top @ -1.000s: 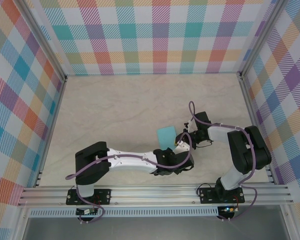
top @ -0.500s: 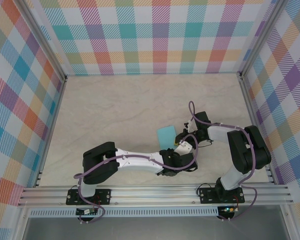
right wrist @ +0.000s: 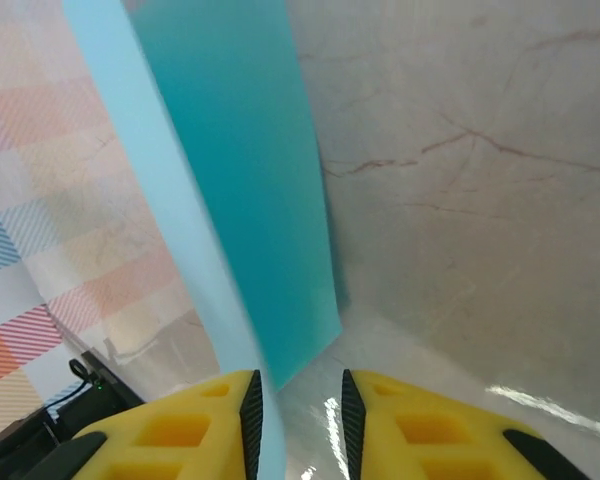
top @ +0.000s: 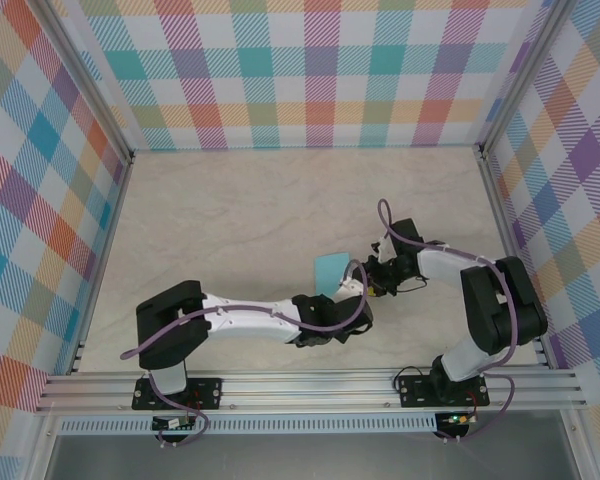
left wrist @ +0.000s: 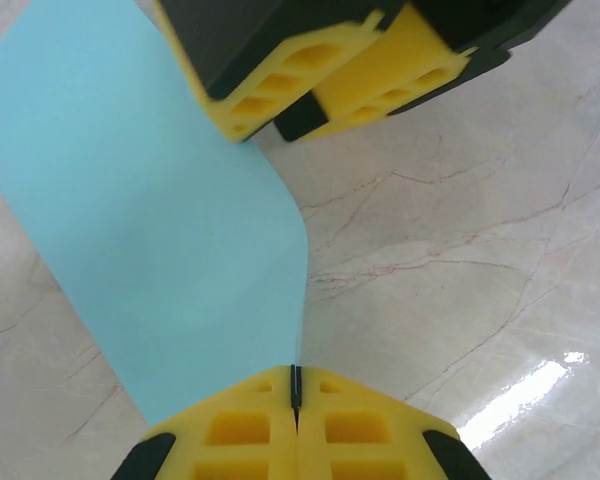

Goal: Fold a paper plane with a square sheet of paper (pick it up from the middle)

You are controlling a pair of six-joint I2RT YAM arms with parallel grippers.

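The square sheet of paper [top: 330,270], light turquoise, is bent and raised off the marble table between the two grippers. In the left wrist view the paper [left wrist: 160,250] curves up from my left gripper [left wrist: 296,385], whose yellow jaws are shut on its edge. My right gripper [left wrist: 268,128] hangs at the paper's far edge. In the right wrist view the paper [right wrist: 240,180] stands almost edge-on. Its lower edge runs into the gap of my right gripper [right wrist: 300,400], close to the left finger [right wrist: 180,430], and the jaws stand apart. From above, the left gripper [top: 352,292] and right gripper [top: 372,276] nearly meet.
The marble tabletop [top: 230,220] stretches away behind and to the left of the arms. Checked walls [top: 300,70] and aluminium rails [top: 110,250] enclose it. The left arm [top: 250,318] lies low across the front, and the right arm [top: 480,300] bends in from the right.
My left gripper has shut on the paper's edge and the left arm's elbow has swung back left. The right gripper's jaws have parted, loosening from the paper.
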